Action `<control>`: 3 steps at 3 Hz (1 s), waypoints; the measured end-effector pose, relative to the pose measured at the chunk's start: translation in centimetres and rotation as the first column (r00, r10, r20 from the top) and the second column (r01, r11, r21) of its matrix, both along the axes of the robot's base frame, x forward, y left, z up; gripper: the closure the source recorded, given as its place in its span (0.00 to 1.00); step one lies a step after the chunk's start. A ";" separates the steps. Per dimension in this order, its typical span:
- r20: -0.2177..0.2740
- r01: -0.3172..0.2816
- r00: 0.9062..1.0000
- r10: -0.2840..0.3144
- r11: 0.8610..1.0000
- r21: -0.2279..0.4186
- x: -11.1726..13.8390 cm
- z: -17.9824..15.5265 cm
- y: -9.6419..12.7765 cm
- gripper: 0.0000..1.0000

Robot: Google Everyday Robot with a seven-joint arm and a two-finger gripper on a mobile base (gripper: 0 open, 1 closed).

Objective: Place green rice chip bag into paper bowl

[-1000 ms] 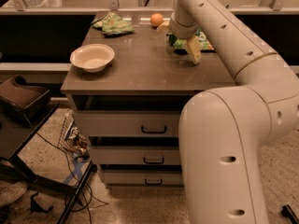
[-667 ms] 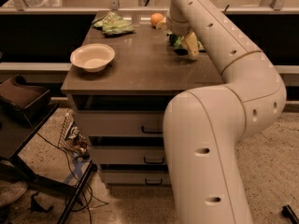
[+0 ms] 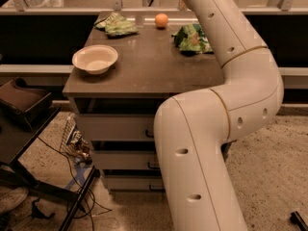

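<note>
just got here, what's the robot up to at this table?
The robot arm reaches over the table; its end effector is out of view above the frame. The chip bag lies on the table's far right, beside the arm. The bowl sits empty near the left edge, well apart from the bag.

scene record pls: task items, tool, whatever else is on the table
tool: not in view; arm runs up past the top edge
green rice chip bag: lying on table, right rear, next to the arm
paper bowl: upright, left front of table, nothing in it
table: dark top, drawers below
orange: rear centre
paler green bag: rear left
status: bag not yet in bowl, the two apart
</note>
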State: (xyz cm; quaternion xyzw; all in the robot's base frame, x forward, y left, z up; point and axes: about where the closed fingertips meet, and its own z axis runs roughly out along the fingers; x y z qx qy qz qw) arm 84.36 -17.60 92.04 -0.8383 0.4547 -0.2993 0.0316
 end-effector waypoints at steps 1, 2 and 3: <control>-0.006 -0.010 1.000 0.010 1.000 0.007 0.3 -0.7 0.3 0.11; -0.014 0.006 1.000 -0.005 1.000 0.024 0.8 -2.3 0.4 0.00; -0.026 0.064 0.998 -0.063 0.997 0.045 1.2 -4.1 0.5 0.00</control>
